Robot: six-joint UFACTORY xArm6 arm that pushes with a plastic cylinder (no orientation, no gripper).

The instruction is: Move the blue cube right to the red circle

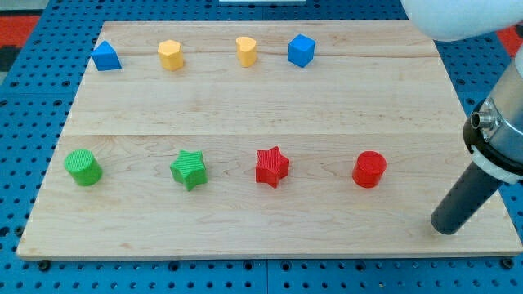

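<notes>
My tip holds nothing, resting on the wooden board right of the red circle. That near row continues leftward: red star, green star, green cylinder. Far behind, along the view's top, sits the blue cube.
</notes>
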